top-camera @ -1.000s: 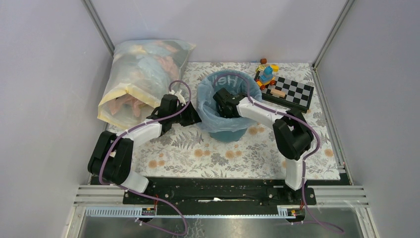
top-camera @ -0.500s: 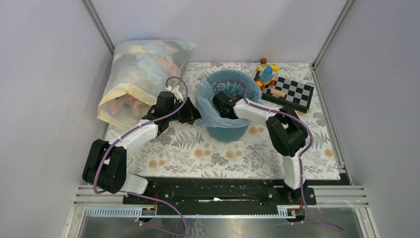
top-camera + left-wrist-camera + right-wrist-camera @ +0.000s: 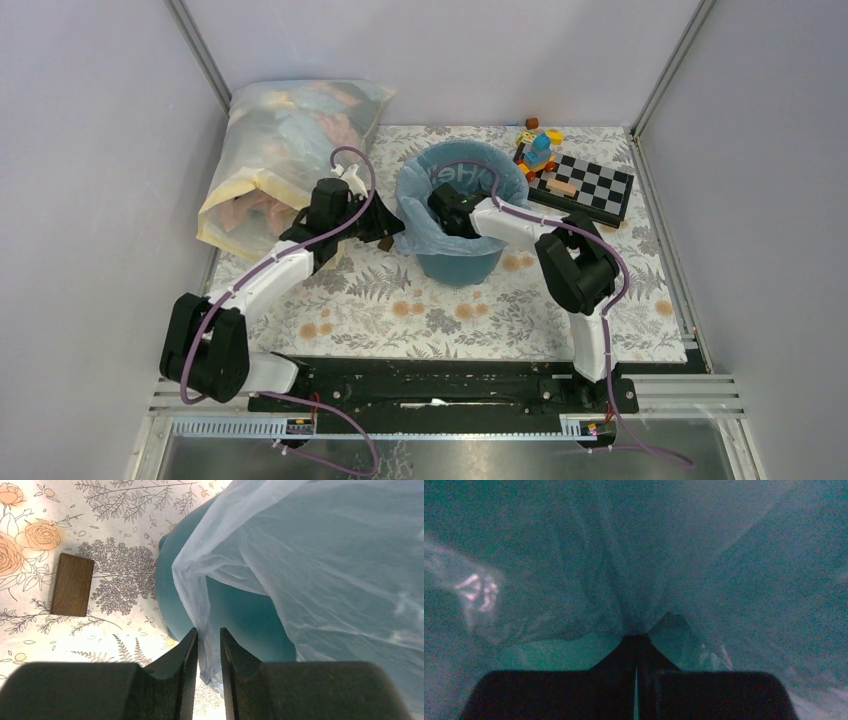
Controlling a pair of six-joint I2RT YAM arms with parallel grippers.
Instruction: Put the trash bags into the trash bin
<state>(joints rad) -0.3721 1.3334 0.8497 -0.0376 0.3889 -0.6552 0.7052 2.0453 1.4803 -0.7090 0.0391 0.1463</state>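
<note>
Top view, centre of frame: the trash bag [image 3: 416, 226] already sits in the trash bin [image 3: 462, 268], its pale film folded out over the rim; the bin stands upright on the floral table [image 3: 400, 320], just left of the chessboard [image 3: 590, 186].

Left gripper [image 3: 209, 633] at the bottom of its wrist view: jaws narrow, a slim slit left, the bag's loose hem hanging right through it; open, I'd say, not yet biting.

Right gripper [image 3: 636, 636] down inside the bin: jaws pressed together, and the film's folds run to a point at the tips, so it looks pinched.

What could go wrong? If the left closes too low it may catch only a wisp of hem, and the slippery film slides out; if it grips well and pulls hard, the thin plastic may stretch or tear, or the light bin may drag or tip toward the left of the frame. The wooden block [image 3: 72, 585] lies close by and could get knocked. If the right lifts with that pinch held, the liner comes up out of the bin with it.

Hard to read: the right wrist view is murky teal, so the bin's floor and the bag's depth are hidden; the right arm cuts off the white lettering; from above the left fingertips show at the bag's left edge.
</note>
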